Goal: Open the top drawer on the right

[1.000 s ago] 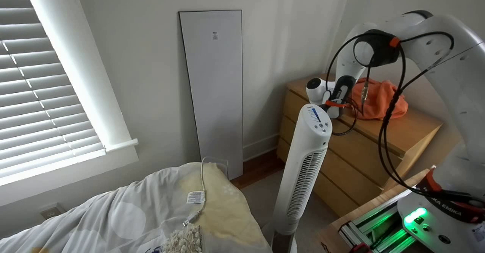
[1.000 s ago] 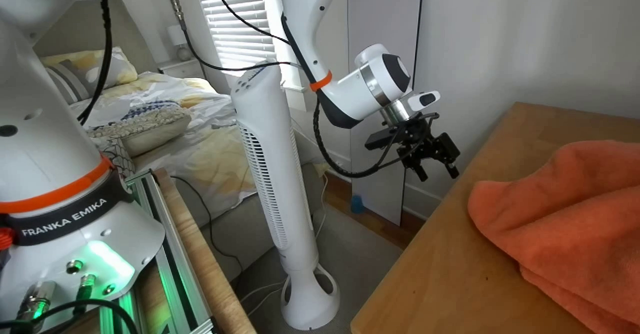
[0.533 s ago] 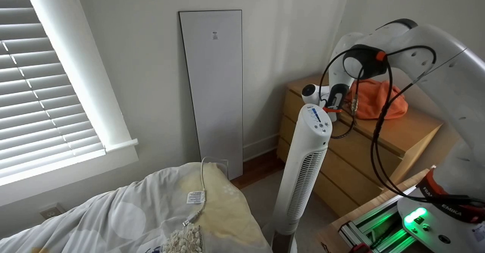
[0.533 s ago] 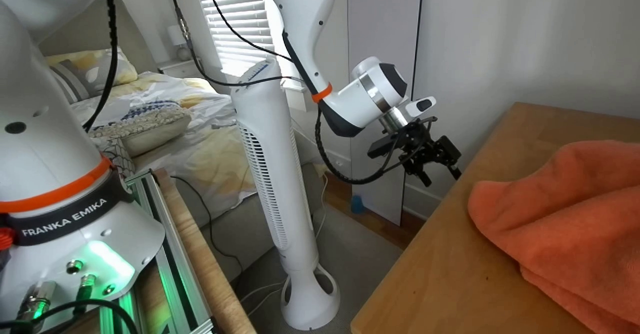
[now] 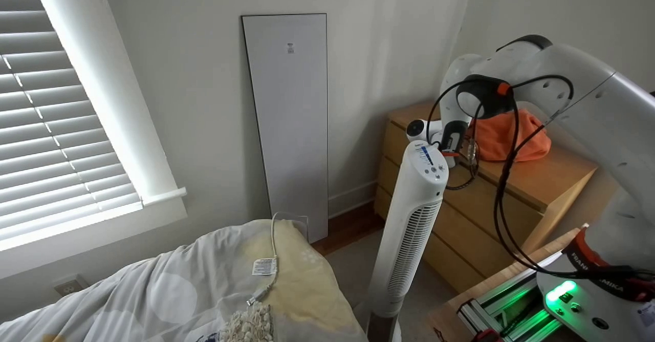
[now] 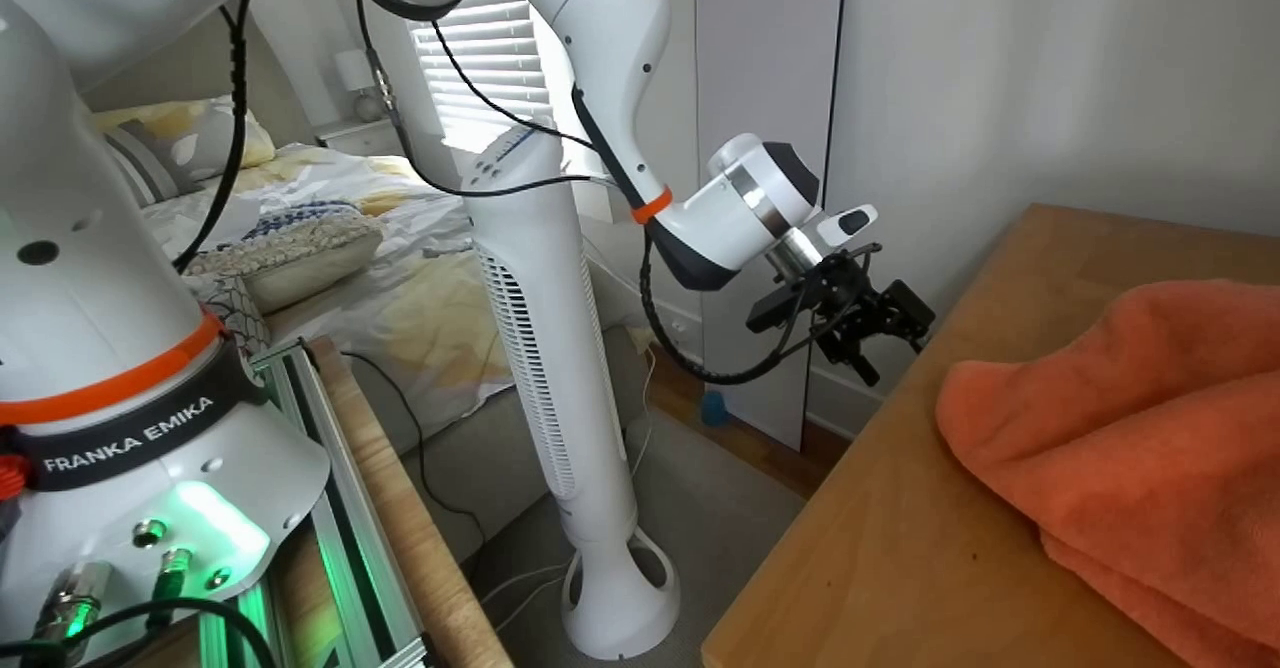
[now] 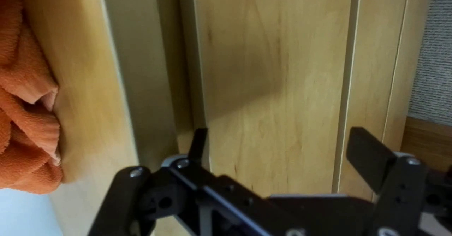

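The top drawer is a plain tan front just below the dresser top and looks shut. In the wrist view its front fills the middle, with a narrow dark gap along its upper edge. My gripper is open and empty, spread across this front. One finger lies over the upper edge by the gap; the opposite finger lies over the front below. I cannot tell whether either touches. In an exterior view the gripper is at the dresser's front edge, one fingertip partly hidden there.
An orange cloth lies on the dresser top; it shows in the wrist view too. A white tower fan stands between the arm and the bed. A tall panel leans on the wall.
The arm has come down. The gripper has moved lower and slightly toward the dresser, so one fingertip now meets the dresser's edge in view. It stays open. The drawer has not visibly moved.
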You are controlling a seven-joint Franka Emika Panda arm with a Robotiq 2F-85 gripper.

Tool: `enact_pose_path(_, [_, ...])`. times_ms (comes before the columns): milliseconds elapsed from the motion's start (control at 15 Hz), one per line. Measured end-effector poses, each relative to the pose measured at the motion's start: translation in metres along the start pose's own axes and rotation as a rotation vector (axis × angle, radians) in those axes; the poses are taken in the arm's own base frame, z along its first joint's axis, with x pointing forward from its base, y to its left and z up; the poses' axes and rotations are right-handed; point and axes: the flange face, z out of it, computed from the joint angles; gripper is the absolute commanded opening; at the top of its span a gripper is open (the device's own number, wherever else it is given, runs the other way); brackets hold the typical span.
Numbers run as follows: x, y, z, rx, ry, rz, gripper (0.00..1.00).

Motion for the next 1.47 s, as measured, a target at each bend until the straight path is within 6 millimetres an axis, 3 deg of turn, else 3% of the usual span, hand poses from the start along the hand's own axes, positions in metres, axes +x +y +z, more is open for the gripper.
enact_pose_path(1467, [-0.014, -0.025, 0.016, -0.177, -0.059, -0.046, 1.00])
